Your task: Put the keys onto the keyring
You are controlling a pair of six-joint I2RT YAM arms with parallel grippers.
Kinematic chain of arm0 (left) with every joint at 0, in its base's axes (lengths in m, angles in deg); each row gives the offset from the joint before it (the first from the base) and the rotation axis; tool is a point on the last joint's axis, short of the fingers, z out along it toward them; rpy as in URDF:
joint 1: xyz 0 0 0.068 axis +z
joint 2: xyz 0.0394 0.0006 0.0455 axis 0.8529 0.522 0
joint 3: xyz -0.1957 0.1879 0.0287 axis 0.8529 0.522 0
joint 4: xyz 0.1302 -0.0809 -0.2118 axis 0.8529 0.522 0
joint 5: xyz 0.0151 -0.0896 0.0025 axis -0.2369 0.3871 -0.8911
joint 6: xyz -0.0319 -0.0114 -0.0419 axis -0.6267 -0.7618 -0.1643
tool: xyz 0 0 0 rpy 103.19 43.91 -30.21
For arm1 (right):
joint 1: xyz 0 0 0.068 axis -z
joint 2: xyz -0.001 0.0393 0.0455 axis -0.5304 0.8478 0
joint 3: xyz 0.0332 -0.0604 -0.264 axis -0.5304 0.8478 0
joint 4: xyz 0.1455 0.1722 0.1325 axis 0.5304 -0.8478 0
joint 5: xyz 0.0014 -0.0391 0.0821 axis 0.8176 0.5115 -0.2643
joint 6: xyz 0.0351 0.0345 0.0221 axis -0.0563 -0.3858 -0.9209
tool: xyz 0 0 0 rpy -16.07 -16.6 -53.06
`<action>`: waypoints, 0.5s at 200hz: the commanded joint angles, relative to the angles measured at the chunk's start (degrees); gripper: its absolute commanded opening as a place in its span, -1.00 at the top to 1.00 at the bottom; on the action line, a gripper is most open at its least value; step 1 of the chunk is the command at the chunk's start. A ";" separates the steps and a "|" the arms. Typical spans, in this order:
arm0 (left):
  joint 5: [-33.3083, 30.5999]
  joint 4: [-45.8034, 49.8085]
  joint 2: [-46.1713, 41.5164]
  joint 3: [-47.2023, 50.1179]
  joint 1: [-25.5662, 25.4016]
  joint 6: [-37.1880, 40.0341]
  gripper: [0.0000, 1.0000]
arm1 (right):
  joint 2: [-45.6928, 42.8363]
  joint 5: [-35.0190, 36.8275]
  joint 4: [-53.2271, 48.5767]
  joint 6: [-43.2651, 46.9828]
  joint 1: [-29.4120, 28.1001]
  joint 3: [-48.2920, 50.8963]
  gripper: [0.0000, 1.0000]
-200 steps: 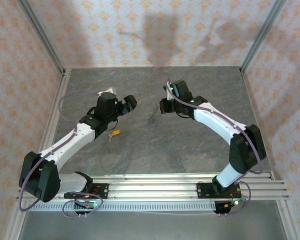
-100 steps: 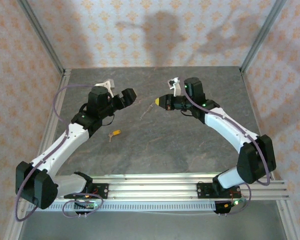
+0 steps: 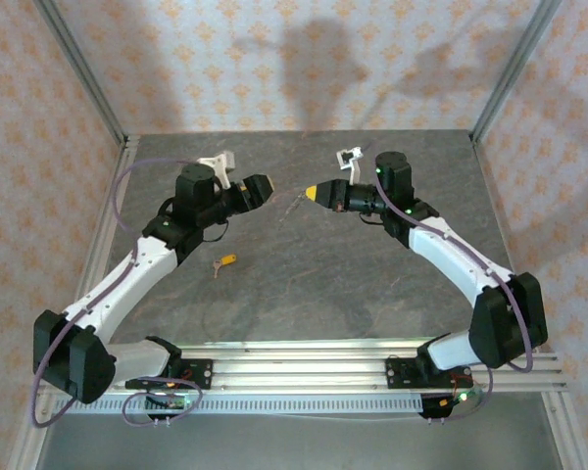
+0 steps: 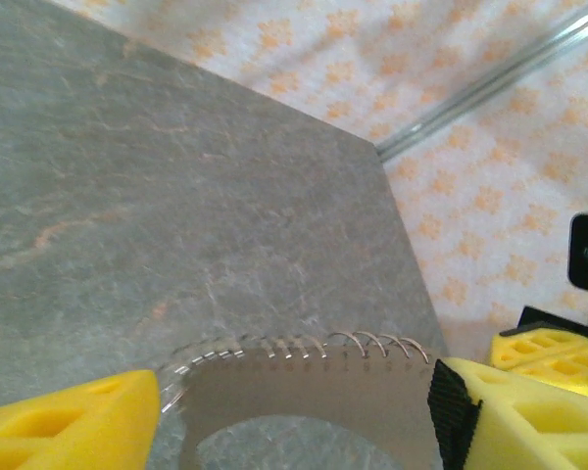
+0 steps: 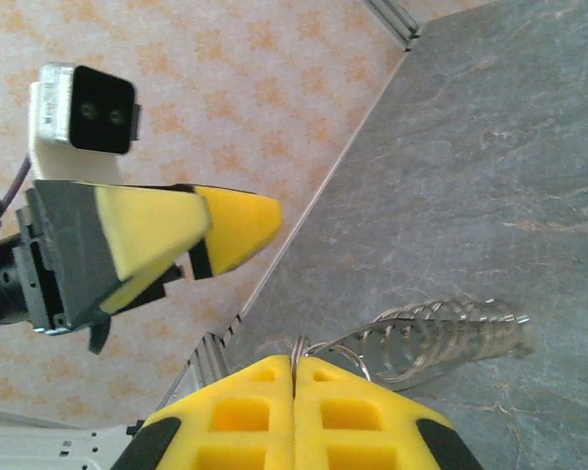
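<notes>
The keyring (image 5: 431,338) hangs from the tips of the right gripper (image 5: 294,377). In the right wrist view it is a loose coil of thin silvery wire trailing out ahead of those tips and to one side, above the grey surface (image 3: 353,284). That view shows the grip plainly: the two yellow pads are pressed flat together and a strand of the wire comes out of the seam between them.

From above, the same ring is only a faint thin line just off the right gripper's tip, in the narrow gap between it and the left gripper (image 3: 260,186), which points straight at it.

In the left wrist view the left gripper's own yellow fingers stand well apart at either side. The coil stretches across the space between them, with a flat greyish piece under it. I cannot tell whether the wire touches either finger or lies a little beyond the tips, and nothing looks clamped.

The key (image 3: 225,260), with its yellow-orange head, shows in the overhead view. It lies flat on the surface behind and below the left gripper, close under that arm and well apart from the ring.
</notes>
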 commanded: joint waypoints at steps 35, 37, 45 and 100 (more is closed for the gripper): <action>8.26 -3.73 3.71 -5.29 -3.69 5.37 -0.30 | -1.58 -2.63 7.52 -1.59 0.23 1.63 1.00; 8.41 -3.90 3.82 -5.29 -3.85 5.39 -0.29 | -1.60 -2.64 7.70 -1.65 0.23 1.72 1.00; 8.99 -4.28 4.33 -5.39 -4.29 5.57 -0.25 | -1.61 -2.65 8.50 -1.85 0.26 2.05 1.00; 11.96 -12.26 4.70 -1.56 -4.67 3.62 -0.08 | -1.79 -3.02 10.40 -2.82 0.27 4.15 1.00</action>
